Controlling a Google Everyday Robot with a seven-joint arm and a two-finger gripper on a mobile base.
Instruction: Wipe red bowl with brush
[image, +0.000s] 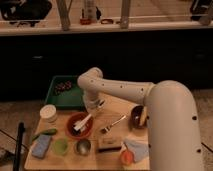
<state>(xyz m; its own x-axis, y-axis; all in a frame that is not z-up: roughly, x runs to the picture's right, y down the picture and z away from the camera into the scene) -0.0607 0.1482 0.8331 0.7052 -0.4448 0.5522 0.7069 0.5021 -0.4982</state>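
The red bowl (79, 125) sits on the wooden table, left of centre. The brush (88, 118) has a white handle that slants down to the left, and its dark head rests inside the bowl. My gripper (96, 106) is just above the bowl's right rim, shut on the upper end of the brush handle. The arm reaches in from the right.
A green tray (65, 92) lies behind the bowl and a white cup (48, 114) to its left. A metal utensil (114, 124) and a dark brown bowl (137, 116) lie to the right. A blue sponge (41, 146), small green dish (61, 146), silver cup (82, 146), dark block (109, 145) and orange-red cup (127, 157) line the front edge.
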